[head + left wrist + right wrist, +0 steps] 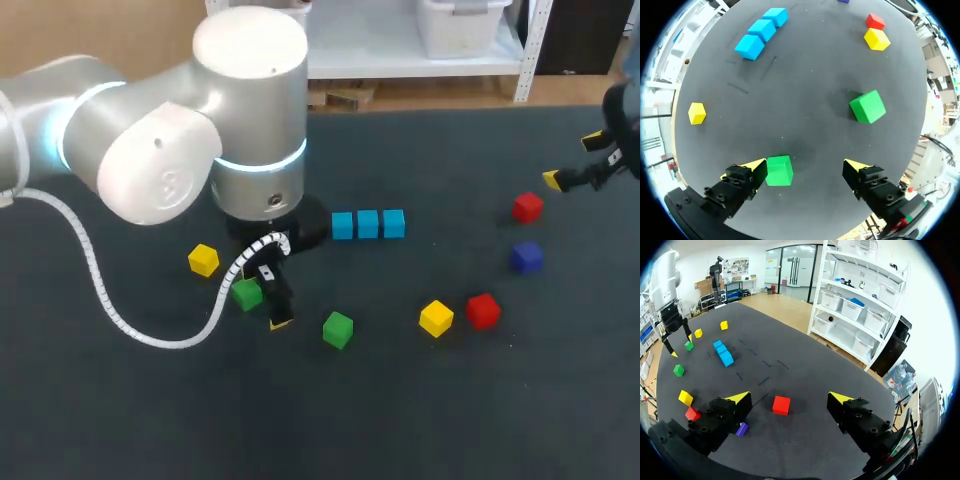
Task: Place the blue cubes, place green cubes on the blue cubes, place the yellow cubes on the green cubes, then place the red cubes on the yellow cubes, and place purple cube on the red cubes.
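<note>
Closest to the head camera looms the left arm's bulky silver-white joint [200, 130], with a white ribbed cable [100, 290] looping from it over the dark grey table [130, 420]. Farthest left on that table sits a small yellow cube [203, 260], alone. Next to the right, the left gripper [804, 170] hangs low over the surface with its two yellow-tipped fingers spread wide. A small green cube [779, 170] lies between them, just beside the inner face of one finger [752, 169] and well clear of the other, so nothing is clamped. A second green cube [338, 329] rests on the table further right, ahead of that gripper in its wrist view and slightly turned. Behind these, near the table's middle, three light blue cubes [368, 224] stand in a tight row, side by side with narrow gaps between them, with nothing on top of them. Further right, a second yellow cube [436, 318] and a red cube [483, 310] sit near each other without touching. A purple cube [526, 256] lies beyond them, and another red cube [528, 207] lies further back still. At the far right, the right gripper [790, 400] hovers above the table with its fingers wide apart, holding nothing. The farther red cube shows ahead of the gap between its tips, down on the table and touching neither.
</note>
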Motion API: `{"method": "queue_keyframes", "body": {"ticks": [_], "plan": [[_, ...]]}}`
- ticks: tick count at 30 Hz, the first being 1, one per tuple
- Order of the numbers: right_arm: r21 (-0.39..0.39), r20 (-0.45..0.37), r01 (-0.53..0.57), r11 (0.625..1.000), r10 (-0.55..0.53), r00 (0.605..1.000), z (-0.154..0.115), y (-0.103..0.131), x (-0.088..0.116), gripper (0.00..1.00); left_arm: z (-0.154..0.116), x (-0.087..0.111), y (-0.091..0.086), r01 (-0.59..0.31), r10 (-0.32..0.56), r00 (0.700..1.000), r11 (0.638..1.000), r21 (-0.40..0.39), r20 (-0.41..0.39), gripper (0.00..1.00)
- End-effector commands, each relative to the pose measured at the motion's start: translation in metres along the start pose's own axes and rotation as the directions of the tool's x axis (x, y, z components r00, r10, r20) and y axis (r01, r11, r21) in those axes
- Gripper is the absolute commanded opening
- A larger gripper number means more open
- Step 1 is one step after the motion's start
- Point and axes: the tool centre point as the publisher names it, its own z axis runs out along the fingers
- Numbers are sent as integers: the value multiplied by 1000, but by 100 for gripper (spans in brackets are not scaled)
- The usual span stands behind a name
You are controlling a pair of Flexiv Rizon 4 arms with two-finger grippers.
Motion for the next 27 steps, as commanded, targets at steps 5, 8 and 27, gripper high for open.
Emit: {"method": "queue_keyframes", "body": {"ticks": [5,8,27], "plan": [[4,-1,0,1000,0,1000,1,0,0,100,7,5,9,38,-38,999,999,7,1,100],[4,-1,0,1000,0,1000,1,0,0,100,7,5,10,35,-35,999,999,5,6,100],[4,-1,0,1000,0,1000,1,0,0,100,-19,-8,4,-16,17,998,999,-28,56,100]]}}
